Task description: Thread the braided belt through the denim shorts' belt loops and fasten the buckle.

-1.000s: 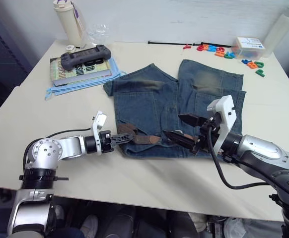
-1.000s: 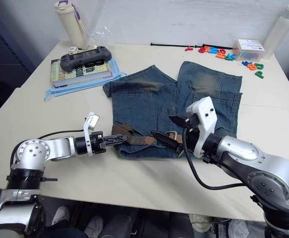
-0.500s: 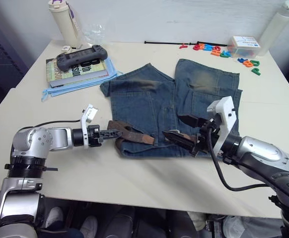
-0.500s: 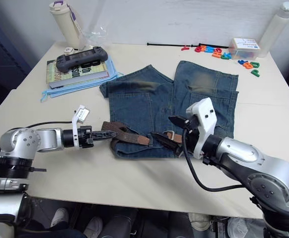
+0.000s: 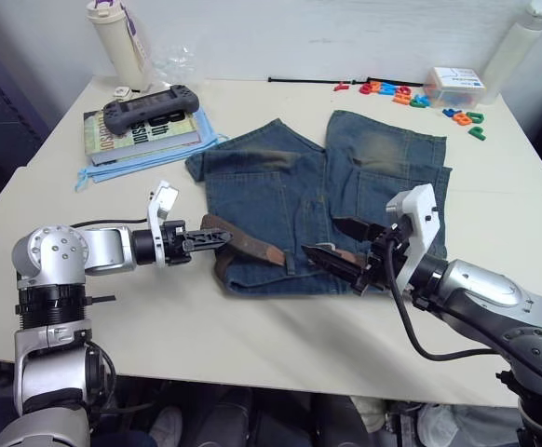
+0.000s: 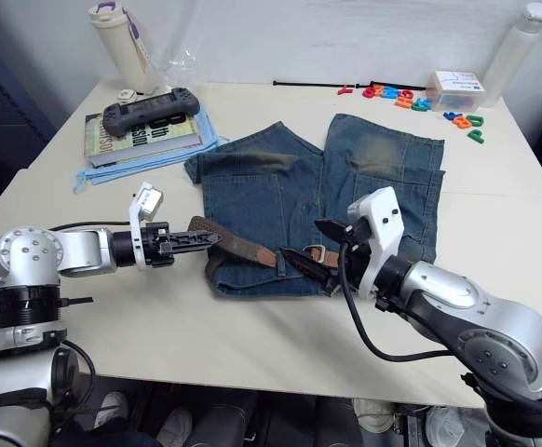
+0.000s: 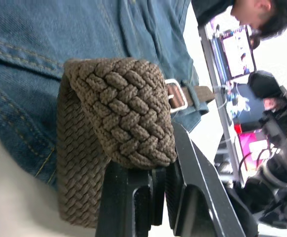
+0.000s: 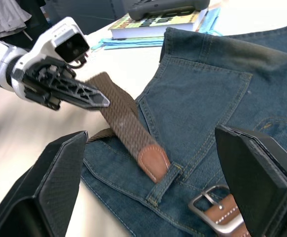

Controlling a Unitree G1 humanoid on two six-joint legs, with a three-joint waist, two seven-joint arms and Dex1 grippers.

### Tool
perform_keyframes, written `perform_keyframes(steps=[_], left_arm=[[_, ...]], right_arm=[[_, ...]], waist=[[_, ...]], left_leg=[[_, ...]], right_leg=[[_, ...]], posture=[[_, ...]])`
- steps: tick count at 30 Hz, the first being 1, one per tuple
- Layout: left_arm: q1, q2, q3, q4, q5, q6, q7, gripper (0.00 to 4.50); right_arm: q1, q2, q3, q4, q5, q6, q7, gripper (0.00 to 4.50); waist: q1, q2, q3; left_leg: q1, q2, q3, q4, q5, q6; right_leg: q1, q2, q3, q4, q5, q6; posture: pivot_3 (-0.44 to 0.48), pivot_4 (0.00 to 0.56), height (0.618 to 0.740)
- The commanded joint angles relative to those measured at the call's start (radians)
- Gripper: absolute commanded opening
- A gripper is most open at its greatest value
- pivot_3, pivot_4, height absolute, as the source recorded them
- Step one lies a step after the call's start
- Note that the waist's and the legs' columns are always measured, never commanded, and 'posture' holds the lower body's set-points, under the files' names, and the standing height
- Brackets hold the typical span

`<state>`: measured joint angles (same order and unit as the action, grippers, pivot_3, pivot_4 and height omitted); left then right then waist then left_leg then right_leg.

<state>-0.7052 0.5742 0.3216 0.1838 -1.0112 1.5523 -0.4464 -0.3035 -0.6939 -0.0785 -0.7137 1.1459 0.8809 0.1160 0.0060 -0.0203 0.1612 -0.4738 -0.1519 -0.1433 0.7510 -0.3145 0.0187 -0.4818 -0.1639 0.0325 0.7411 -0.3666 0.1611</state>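
Note:
The denim shorts lie flat on the table with the waistband toward me. The braided belt runs along the waistband's left half as a folded brown strap. Its leather tip sits under one of the belt loops. The silver buckle lies beside that loop, on a tan leather end. My left gripper is shut on the folded strap at the shorts' left edge. My right gripper hovers open over the waistband's middle, with the buckle lying between its fingers.
A book with a game controller on it sits on a blue cloth at the back left, beside a white bottle. At the back right are coloured letters, a small box, another bottle and a thin black strip.
My left gripper has drawn the belt's folded end leftward and a little away from me, so the strap now slants across the waistband corner. The right gripper has stayed open over the buckle.

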Motion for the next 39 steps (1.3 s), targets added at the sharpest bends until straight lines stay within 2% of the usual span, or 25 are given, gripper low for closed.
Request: perform_keyframes(steps=[1,14,19,23,26,29,34,36,39], left_arm=[[-0.034,-0.022,0.092,-0.069,-0.063,0.062,0.083,0.0],[0.047,0.006,0.061,-0.075,-0.264,0.062,0.264,0.0],[0.029,-0.082,0.053,-0.077,-0.234,0.06,0.311,0.0],[0.019,-0.112,-0.013,-0.073,-0.167,0.012,0.286,0.0],[0.019,-0.088,-0.104,-0.083,-0.102,-0.045,0.199,0.0],[0.041,0.008,-0.292,-0.106,0.038,-0.193,-0.014,0.0],[0.018,0.1,-0.485,-0.037,0.245,-0.441,-0.296,0.0],[-0.027,0.089,-0.554,0.03,0.338,-0.569,-0.397,0.0],[-0.099,0.023,-0.594,0.125,0.398,-0.645,-0.485,0.0]], right_arm=[[-0.007,0.017,0.005,-0.046,0.001,-0.008,-0.008,4.4],[-0.025,0.03,0.019,-0.037,-0.014,-0.01,-0.01,4.4],[-0.028,0.035,0.023,-0.036,-0.016,-0.011,-0.015,4.4],[-0.027,0.034,0.021,-0.036,-0.017,-0.008,-0.01,4.4],[-0.027,0.019,0.023,-0.039,-0.026,-0.004,0.003,4.4],[-0.026,-0.011,0.026,-0.042,-0.058,0.002,0.036,4.4],[-0.02,-0.04,0.031,-0.041,-0.104,0.001,0.077,4.4],[-0.017,-0.042,0.036,-0.042,-0.131,0.0,0.089,4.4],[-0.014,-0.049,0.058,-0.043,-0.182,-0.003,0.111,4.4]], waist=[[-0.007,0.0,0.0],[-0.008,0.0,0.0],[-0.007,0.0,0.0],[-0.006,-0.001,0.0],[-0.007,-0.001,-0.001],[-0.007,-0.001,-0.001],[-0.007,-0.001,-0.001],[-0.005,-0.001,-0.001],[-0.001,-0.001,-0.001]], left_leg=[[0.0,0.0,0.0,0.0,0.0,0.0],[0.001,0.0,0.0,0.001,0.001,-0.001],[0.001,0.0,0.0,0.001,0.001,-0.001],[0.001,-0.001,0.0,0.002,0.001,-0.001],[0.001,-0.001,0.001,0.002,0.001,-0.001],[0.001,-0.001,0.001,0.002,0.001,-0.001],[0.001,-0.001,0.002,0.002,0.001,-0.001],[0.001,-0.001,0.002,0.002,0.001,-0.001],[0.001,-0.001,0.002,0.002,0.001,-0.001]], right_leg=[[0.0,0.0,0.0,0.0,0.0,0.0],[0.0,0.0,0.001,0.003,0.0,0.0],[0.0,0.0,0.001,0.003,0.0,0.0],[0.0,0.0,0.001,0.004,0.0,0.0],[0.0,0.0,0.001,0.004,0.0,0.0],[0.0,0.0,0.001,0.005,0.0,0.0],[0.0,-0.001,0.001,0.005,0.0,0.0],[0.0,-0.001,0.001,0.005,0.0,0.0],[0.0,-0.001,0.001,0.004,0.0,0.0]], posture=[[0.0,0.15,0.655],[0.0,0.15,0.655],[0.0,0.15,0.655],[0.0,0.15,0.655],[0.0,0.15,0.655],[0.0,0.15,0.655],[0.0,0.15,0.655],[0.0,0.15,0.655],[0.0,0.15,0.655]])
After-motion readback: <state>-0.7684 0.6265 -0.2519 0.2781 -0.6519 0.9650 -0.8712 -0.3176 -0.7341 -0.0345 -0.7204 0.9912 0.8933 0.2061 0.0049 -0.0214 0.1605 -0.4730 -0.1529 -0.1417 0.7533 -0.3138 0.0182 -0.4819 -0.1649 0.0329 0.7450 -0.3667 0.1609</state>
